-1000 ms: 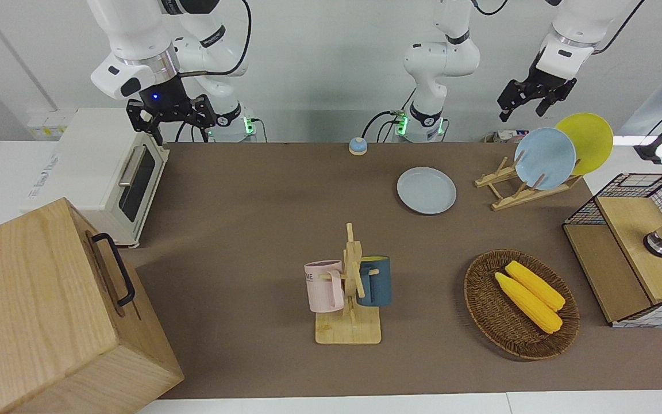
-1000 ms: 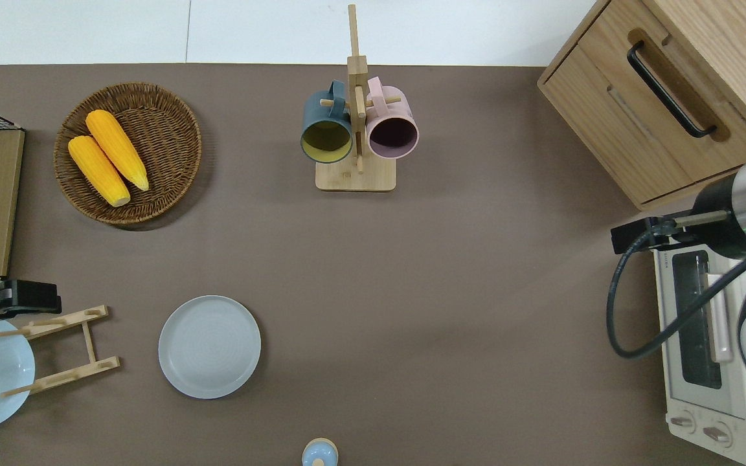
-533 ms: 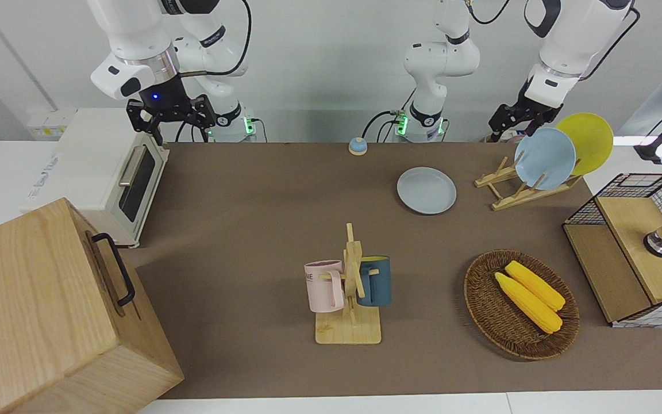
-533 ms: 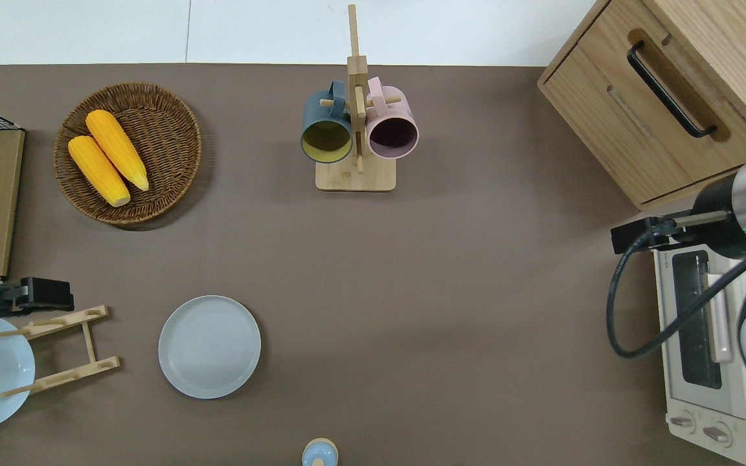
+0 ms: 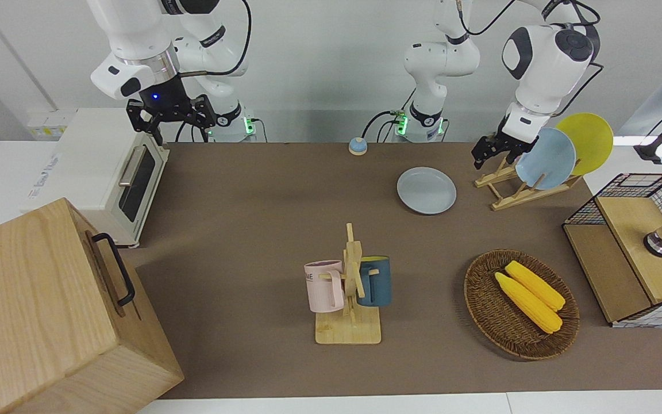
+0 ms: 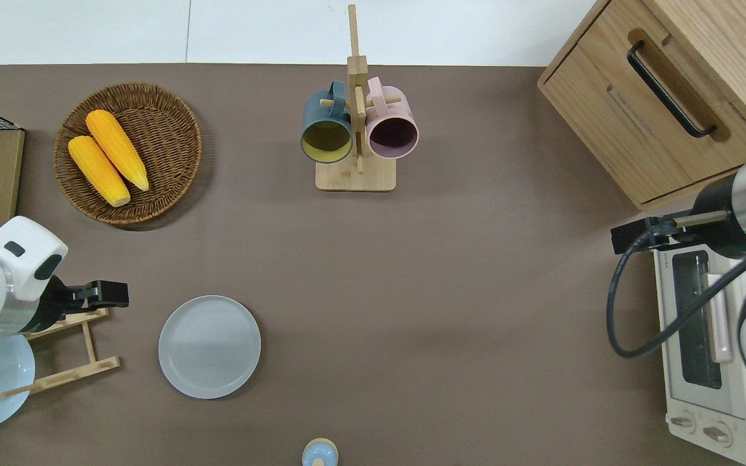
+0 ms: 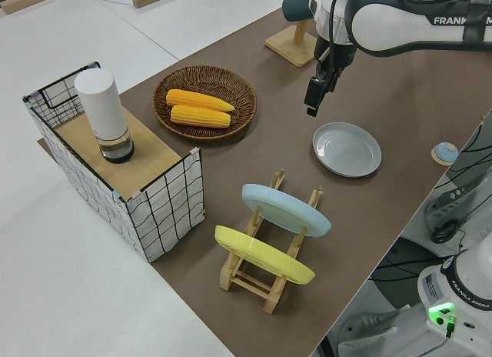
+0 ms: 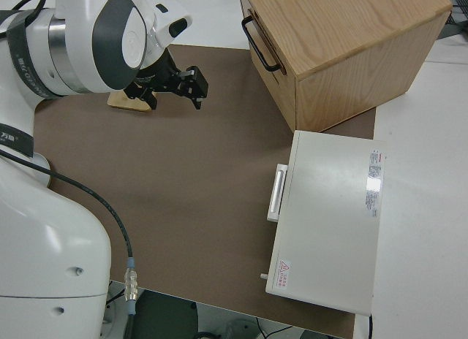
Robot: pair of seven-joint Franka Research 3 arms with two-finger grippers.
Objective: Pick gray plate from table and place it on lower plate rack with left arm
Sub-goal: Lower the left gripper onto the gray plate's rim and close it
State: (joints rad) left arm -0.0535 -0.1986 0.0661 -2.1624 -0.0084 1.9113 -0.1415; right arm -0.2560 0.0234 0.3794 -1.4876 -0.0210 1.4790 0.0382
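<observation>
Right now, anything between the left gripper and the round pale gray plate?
Nothing visible. The left gripper hangs over the end of the light-wood slatted plate rack nearest the round pale gray plate, which lies flat on the brown table with only bare tabletop between rack and plate. The right arm is parked.

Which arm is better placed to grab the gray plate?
Left: the left gripper hangs over the lower plate rack, right beside the gray plate; the right arm is parked.
</observation>
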